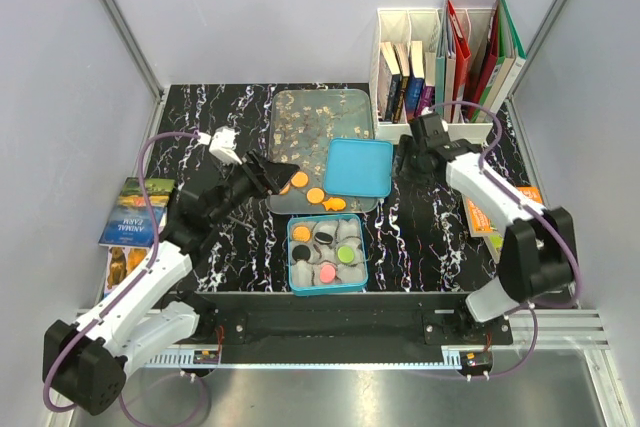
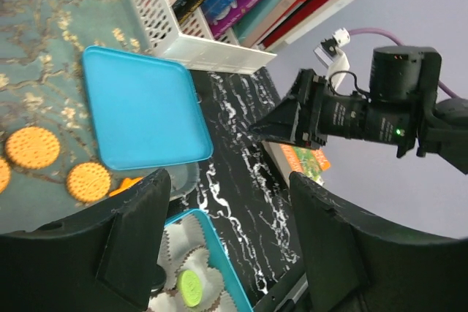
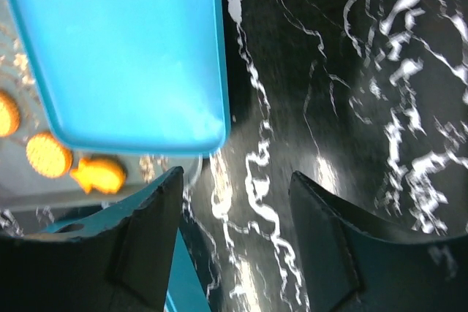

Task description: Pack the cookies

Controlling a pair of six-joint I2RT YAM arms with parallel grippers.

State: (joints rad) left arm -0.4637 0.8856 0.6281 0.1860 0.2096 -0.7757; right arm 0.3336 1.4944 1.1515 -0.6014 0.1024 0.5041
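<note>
The left tool (image 1: 281, 178) is released, its fingers spread with nothing between them, over the near left part of the tray (image 1: 300, 112). Orange cookies (image 1: 315, 194) lie loose on the tray just beside it. The right tool (image 1: 406, 163) is likewise released and empty above the surface (image 1: 420, 237), just beside the right edge of the blue lid (image 1: 358, 167) that lies on the tray's near right corner. In front of the tray the blue box (image 1: 296, 282) holds paper cups (image 1: 305, 269), five of them with one cookie each: orange, two black, green and pink.
</note>
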